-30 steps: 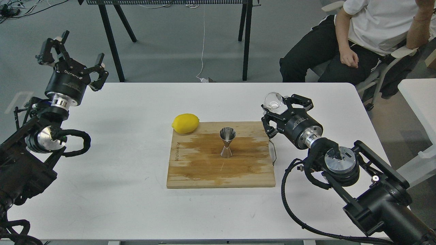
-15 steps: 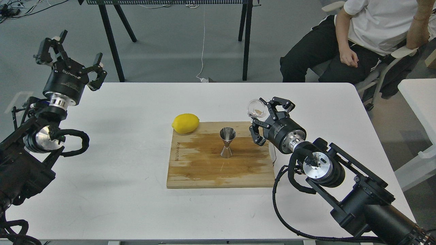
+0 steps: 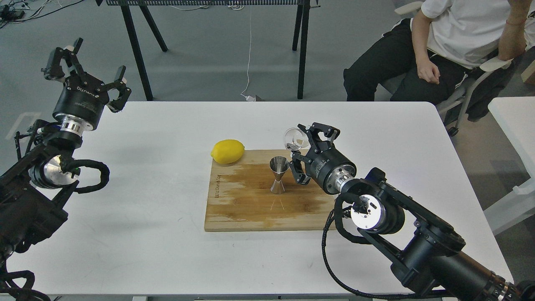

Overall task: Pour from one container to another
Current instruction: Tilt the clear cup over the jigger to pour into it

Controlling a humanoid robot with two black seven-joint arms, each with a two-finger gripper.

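The steel jigger (image 3: pixel 278 174) stands upright in the middle of the wooden cutting board (image 3: pixel 250 209). My right gripper (image 3: pixel 301 147) is shut on the clear glass cup (image 3: pixel 296 138), holding it tilted on its side just right of and slightly above the jigger's mouth. The cup's open rim faces left toward the jigger. No liquid is visible leaving the cup. My left gripper (image 3: pixel 83 62) hangs open at the far left, above the table's back left corner, with nothing between its fingers.
A yellow lemon (image 3: pixel 228 151) rests at the board's back left corner. The board lies on a white table (image 3: pixel 146 209). A seated person (image 3: pixel 451 37) is behind the table's back right corner, and black table legs (image 3: pixel 138 46) stand behind.
My right arm has carried the glass cup leftward and a little lower, from right of the board to right beside the jigger. The left arm has hardly moved.
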